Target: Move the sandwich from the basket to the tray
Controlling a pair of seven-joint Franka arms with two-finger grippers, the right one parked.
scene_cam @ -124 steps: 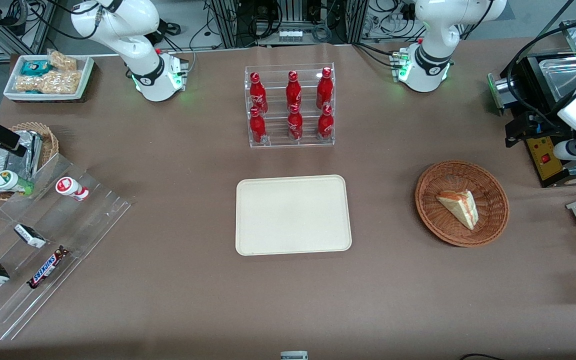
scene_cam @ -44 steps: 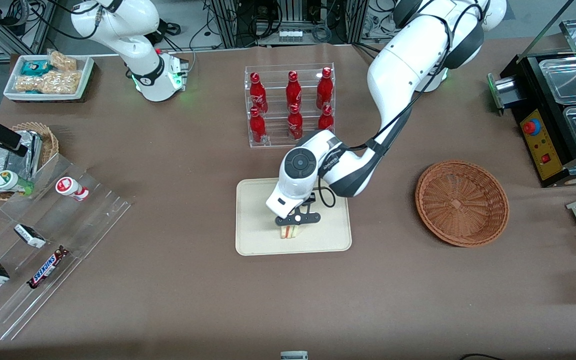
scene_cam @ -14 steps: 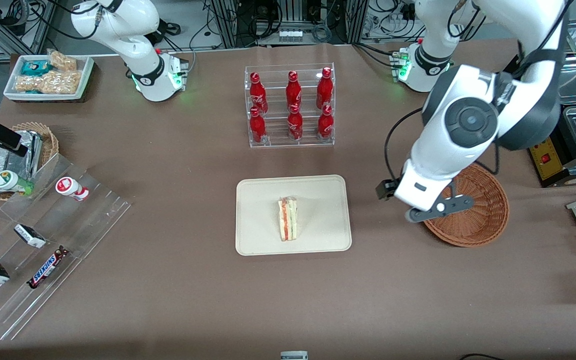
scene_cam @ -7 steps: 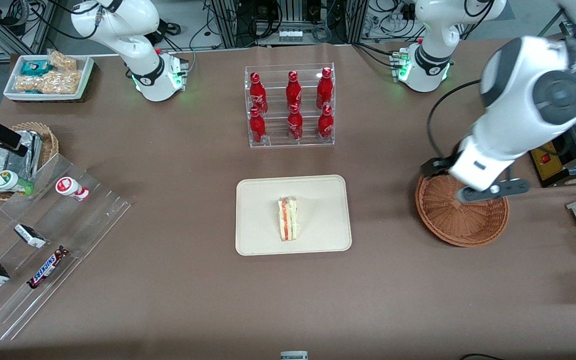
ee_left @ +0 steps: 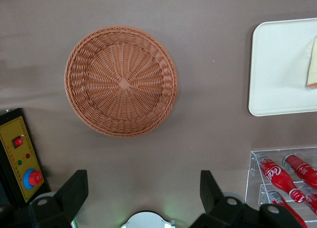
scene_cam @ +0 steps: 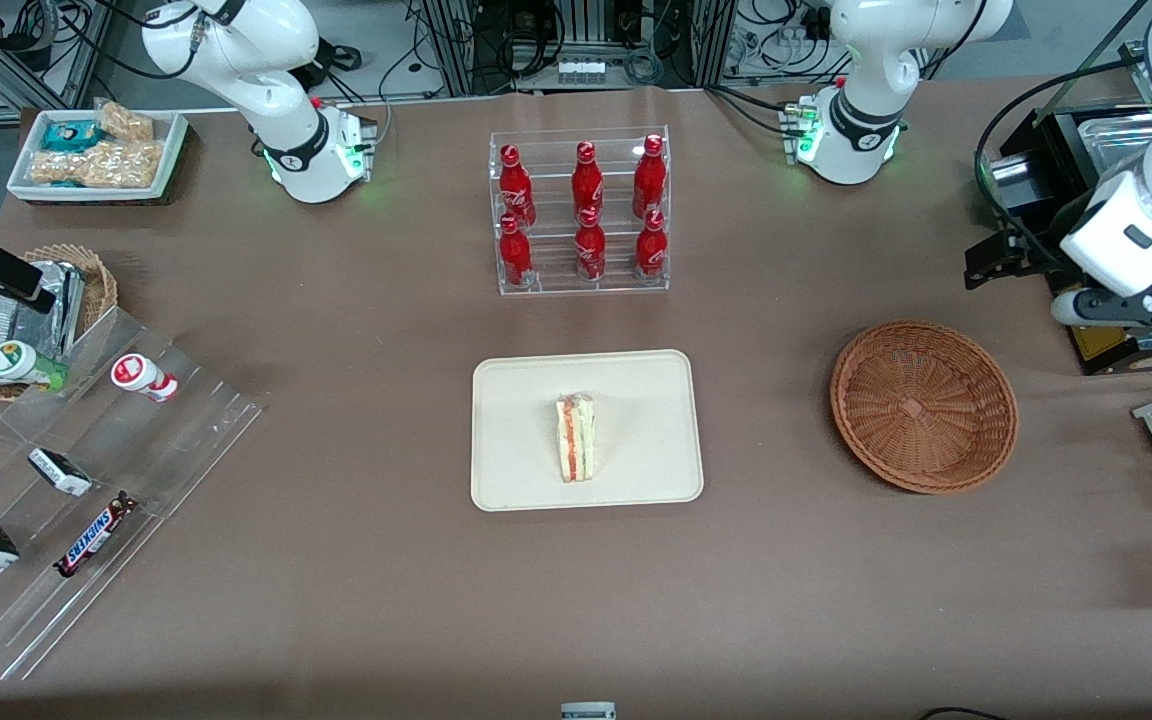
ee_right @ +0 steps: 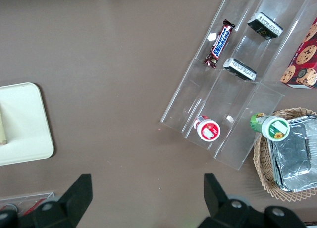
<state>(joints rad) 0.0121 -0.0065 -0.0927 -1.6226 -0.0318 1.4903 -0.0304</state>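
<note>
The sandwich (scene_cam: pixel 576 450) lies on the cream tray (scene_cam: pixel 516 430), its orange and green filling facing up; nothing touches it. The reddish-brown wicker basket (scene_cam: pixel 923 405) sits empty beside the tray, toward the working arm's end of the table. My gripper (scene_cam: pixel 1151 308) hangs high over the table's end, above the black machine and apart from the basket. In the left wrist view the gripper (ee_left: pixel 143 188) is open, its fingers (ee_left: pixel 74 193) wide apart with only tablecloth between them. That view also holds the basket (ee_left: pixel 121 80), the tray (ee_left: pixel 277 65) and the sandwich (ee_left: pixel 312 65).
A clear rack of red bottles (scene_cam: pixel 581 215) stands farther from the camera than the tray. A black machine with a yellow panel (scene_cam: pixel 1096 310) sits under my gripper. Toward the parked arm's end are a stepped acrylic snack rack (scene_cam: pixel 86 490), a tan basket of foil packets (scene_cam: pixel 36 310) and a white bin (scene_cam: pixel 96 155).
The sandwich went from the basket to the tray and was let go there. Since then my gripper has swung over the empty basket and out to the working arm's end.
</note>
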